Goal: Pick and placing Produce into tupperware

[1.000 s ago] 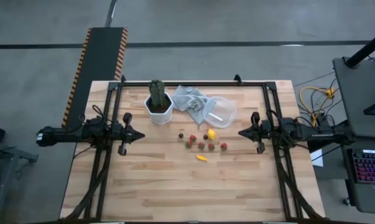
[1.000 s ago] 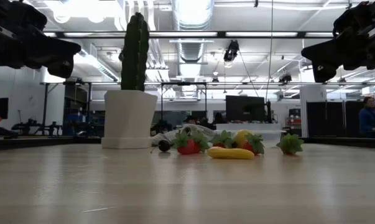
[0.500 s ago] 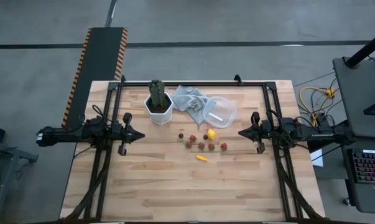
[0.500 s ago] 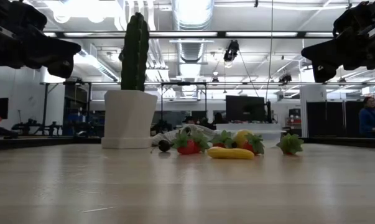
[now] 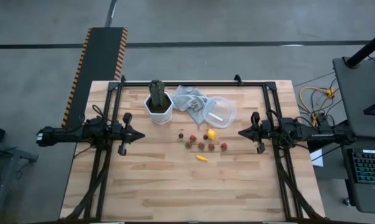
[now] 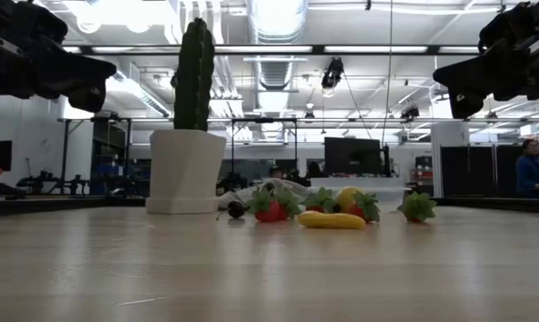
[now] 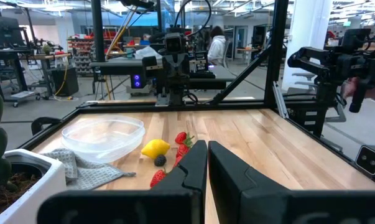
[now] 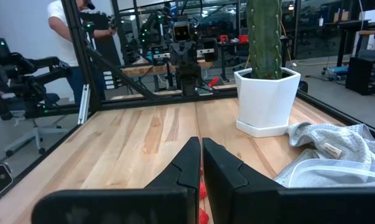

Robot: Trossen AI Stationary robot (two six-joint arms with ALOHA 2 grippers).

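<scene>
Red, yellow, orange produce [image 5: 205,142] loose mid-desk [image 5: 175,186], just in front of empty tupperware [image 5: 221,111]. Left gripper [image 5: 139,133], right gripper [image 5: 242,132] both closed, holding nothing, well apart from pieces. You: spread fingers first, descend on one outlying piece.

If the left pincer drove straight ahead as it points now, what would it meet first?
Probably nothing on the table: the shut left pincer hangs above the produce, so its line likely passes over it toward the right pincer opposite. Exact height is uncertain.
</scene>
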